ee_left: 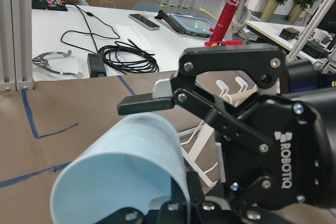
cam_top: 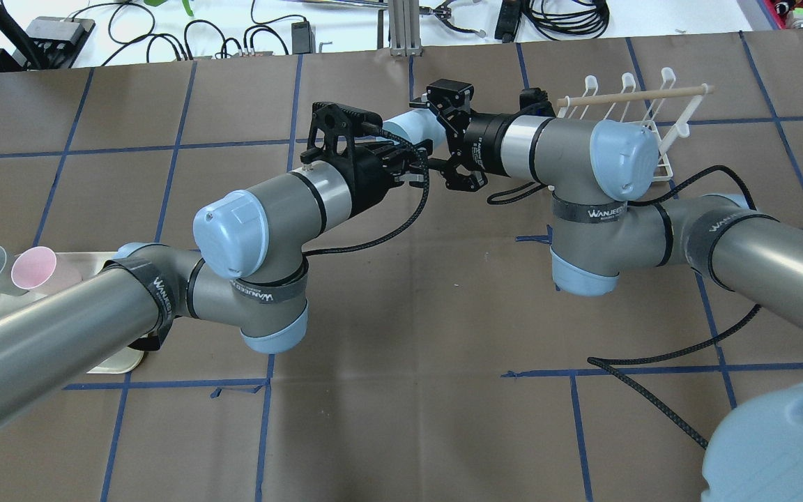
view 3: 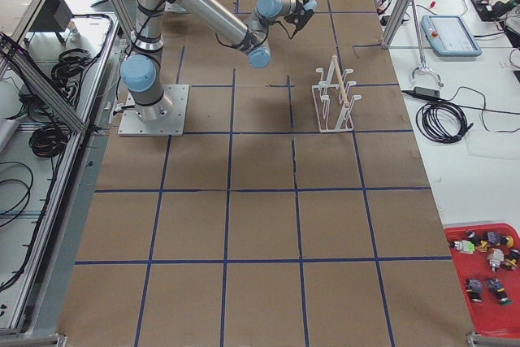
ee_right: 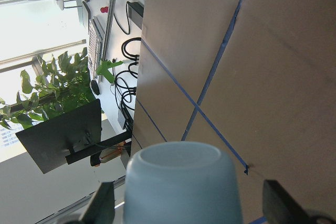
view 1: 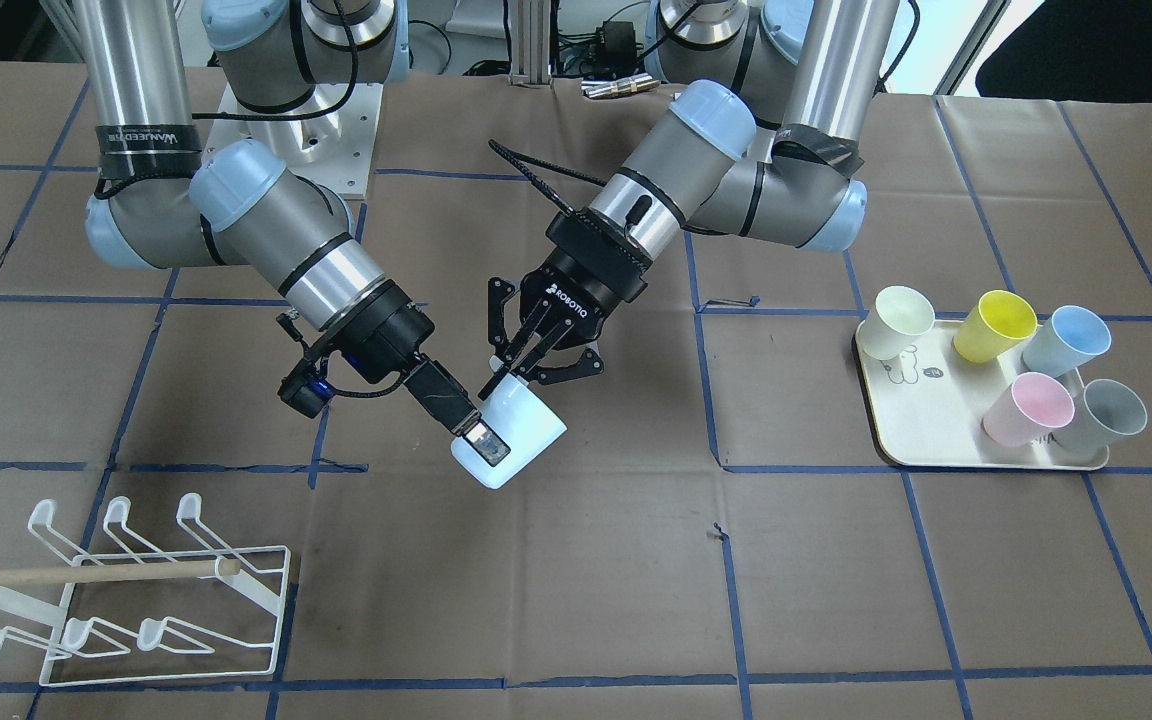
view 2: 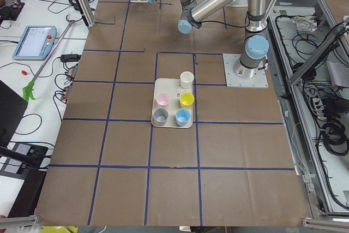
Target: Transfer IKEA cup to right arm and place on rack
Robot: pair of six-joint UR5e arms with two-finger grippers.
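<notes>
The pale blue IKEA cup [view 1: 521, 440] hangs tilted above the middle of the table. My left gripper [view 1: 508, 385] is shut on it at one end. My right gripper [view 1: 481, 445] is open and straddles the other end. In the right wrist view the cup [ee_right: 184, 182] sits between the two spread fingers with a gap on each side. In the left wrist view one right finger [ee_left: 144, 104] lies just over the cup [ee_left: 126, 166]. The white wire rack [view 1: 136, 590] with its wooden dowel stands on the table on my right, also in the overhead view [cam_top: 652, 104].
A cream tray [view 1: 936, 440] on my left side holds several cups: cream, yellow, blue, pink and grey. The brown table cover has blue tape lines. The two arms meet over the table's middle, their elbows high above it.
</notes>
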